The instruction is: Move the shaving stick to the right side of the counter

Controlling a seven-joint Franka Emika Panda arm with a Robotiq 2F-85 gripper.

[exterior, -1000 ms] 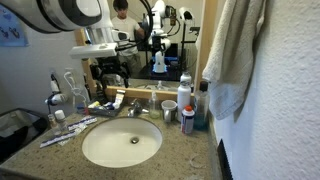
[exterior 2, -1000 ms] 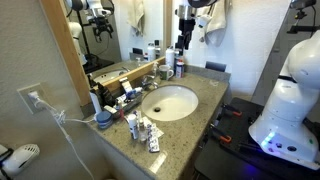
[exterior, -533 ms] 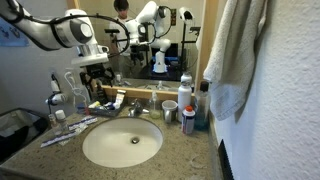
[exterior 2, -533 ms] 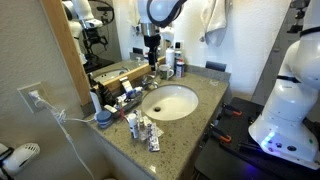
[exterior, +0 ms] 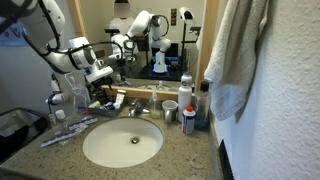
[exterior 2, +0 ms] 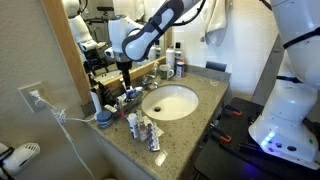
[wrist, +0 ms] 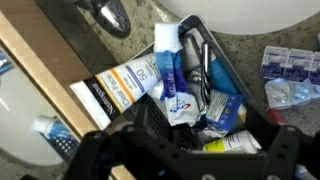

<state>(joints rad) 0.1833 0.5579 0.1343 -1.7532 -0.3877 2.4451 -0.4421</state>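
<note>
The speckled granite counter (exterior: 185, 150) (exterior 2: 200, 105) holds an oval white sink (exterior: 122, 143) (exterior 2: 170, 102). My gripper (exterior: 100, 88) (exterior 2: 125, 85) hangs just above a black tray (wrist: 232, 72) of toiletries at the back of the counter, beside the faucet. In the wrist view a slim dark shaving stick (wrist: 204, 66) lies in the tray among tubes. My gripper's fingers (wrist: 190, 150) are spread wide and hold nothing, a short way above the tray's contents. The stick is too small to make out in both exterior views.
The faucet (exterior: 133, 108) (wrist: 108, 15) stands next to the tray. Cups and bottles (exterior: 184, 110) crowd one back corner. Small bottles and blister packs (exterior 2: 146, 131) (wrist: 290, 75) lie at the other end. A towel (exterior: 235, 50) hangs on the wall.
The arm has swung from high above the back of the counter down and across to the tray beside the faucet. Nothing on the counter has moved.
</note>
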